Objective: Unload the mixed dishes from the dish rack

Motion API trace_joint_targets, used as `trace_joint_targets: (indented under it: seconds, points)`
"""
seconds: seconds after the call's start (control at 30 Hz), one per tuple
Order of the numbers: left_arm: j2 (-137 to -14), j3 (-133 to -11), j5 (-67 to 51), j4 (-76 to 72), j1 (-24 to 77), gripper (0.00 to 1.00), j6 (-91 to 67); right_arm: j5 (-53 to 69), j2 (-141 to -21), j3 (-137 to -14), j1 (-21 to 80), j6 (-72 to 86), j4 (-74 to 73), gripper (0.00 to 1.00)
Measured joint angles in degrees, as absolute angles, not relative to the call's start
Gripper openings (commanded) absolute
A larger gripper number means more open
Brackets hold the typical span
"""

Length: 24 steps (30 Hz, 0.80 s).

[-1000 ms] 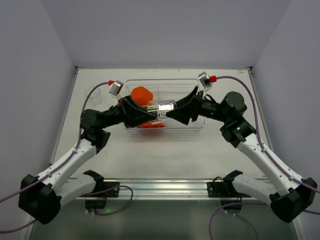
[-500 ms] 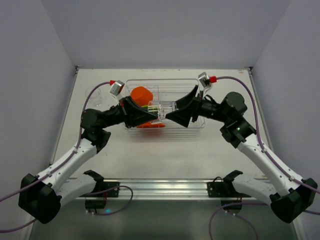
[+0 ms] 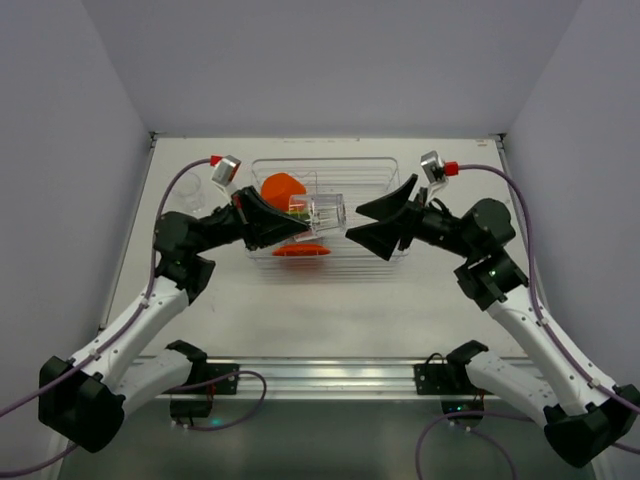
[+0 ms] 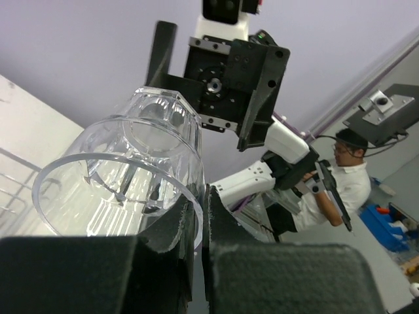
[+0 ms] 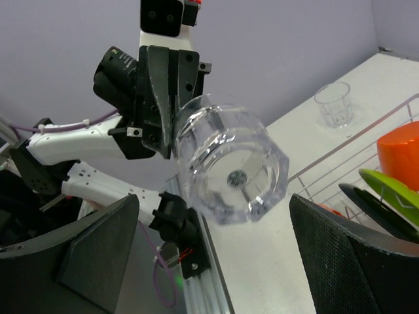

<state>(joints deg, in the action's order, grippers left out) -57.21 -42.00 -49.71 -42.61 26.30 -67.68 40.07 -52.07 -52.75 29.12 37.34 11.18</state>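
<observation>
My left gripper (image 3: 300,216) is shut on the rim of a clear tumbler (image 3: 326,212) and holds it on its side above the dish rack (image 3: 385,178). In the left wrist view the jaws (image 4: 198,209) pinch the tumbler's wall (image 4: 124,176). My right gripper (image 3: 356,221) is open and empty, just right of the tumbler's base; the tumbler (image 5: 229,170) is just beyond its fingertips (image 5: 98,255). An orange cup (image 3: 283,188), a lime-green plate (image 5: 393,193), a black plate (image 5: 370,208) and an orange plate (image 3: 300,249) are in the rack.
A second clear tumbler (image 3: 193,190) stands upright on the table left of the rack; it also shows in the right wrist view (image 5: 334,104). Walls close the table at back and sides. The arm bases and a metal rail (image 3: 320,375) are at the near edge.
My right gripper has let go of the clear tumbler and drawn back to the right. My left gripper keeps hold of the tumbler, and its arm has shifted slightly left.
</observation>
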Motion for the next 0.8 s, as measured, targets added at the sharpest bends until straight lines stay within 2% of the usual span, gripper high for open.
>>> trace_joint_targets:
  seconds: [0.3, 0.6, 0.8]
  points:
    - [-54.9, -43.1, -53.3, -35.8, 12.6, 0.00, -65.3, 40.1, -48.1, -49.4, 23.4, 38.0, 11.4, 0.99]
    - [-54.9, -54.9, -54.2, -13.0, -2.7, 0.00, -52.5, 40.2, -48.3, -48.2, 20.9, 37.8, 9.9, 0.99]
    - [-60.8, -61.5, -51.3, 3.1, -10.4, 0.00, -43.5, 40.2, -48.3, -48.2, 20.6, 36.8, 7.4, 0.99]
